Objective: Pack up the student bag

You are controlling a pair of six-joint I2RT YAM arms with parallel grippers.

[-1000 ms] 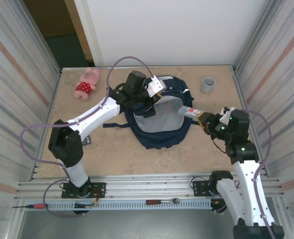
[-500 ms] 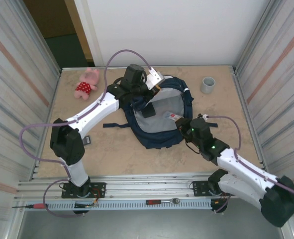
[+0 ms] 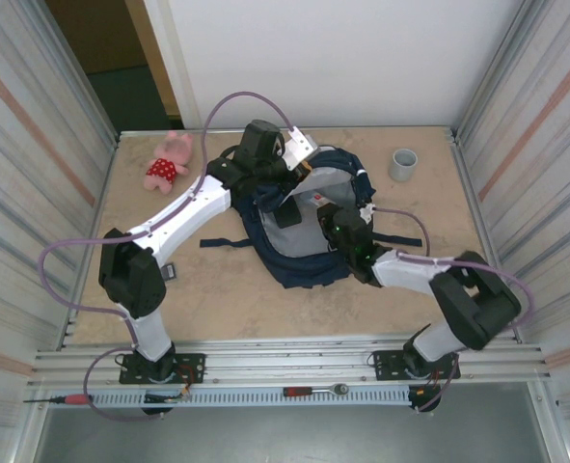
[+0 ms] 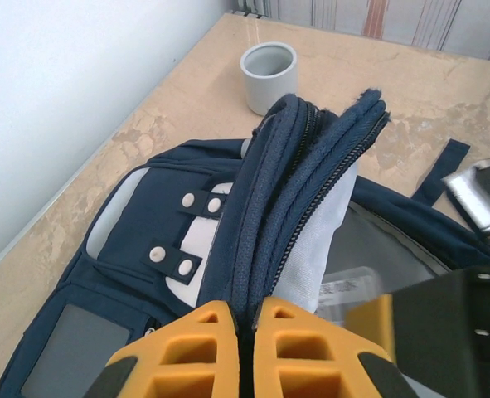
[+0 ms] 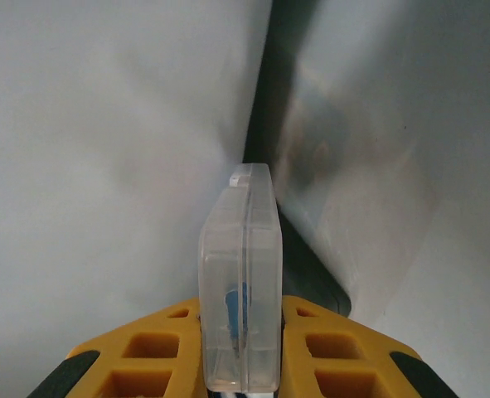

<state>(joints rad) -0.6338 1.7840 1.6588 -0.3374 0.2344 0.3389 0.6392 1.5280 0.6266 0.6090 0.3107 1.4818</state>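
- Beige marbled tabletop [image 3: 429,222], shut in by ribbed metal walls on the left and right and a plain white wall at the back, with a dark doorway at the far left corner.
- On it the student bag [image 3: 309,262] lies near the middle. A pink plush toy [image 3: 169,161] sits well apart at the far left and a grey cup [image 3: 403,163] at the far right.
- From above, both arms meet over the bag's open mouth and its pale lining shows.
- The left wrist view adds the detail: doubled zipper rims standing upright, white snap tabs and a grey panel on the bag's front [image 4: 137,274], and the cup [image 4: 269,76] beyond.
- The right wrist view has pale grey lining on every side and a clear plastic case [image 5: 239,249] seen edge-on.
- The left gripper [image 4: 246,327] pinches the bag's zipper rim and holds it up; the bag's body spreads below and beyond its orange fingers.
- The right gripper [image 5: 239,323] is inside the bag's opening [image 3: 321,206], jaws pressed on the case's flat sides.
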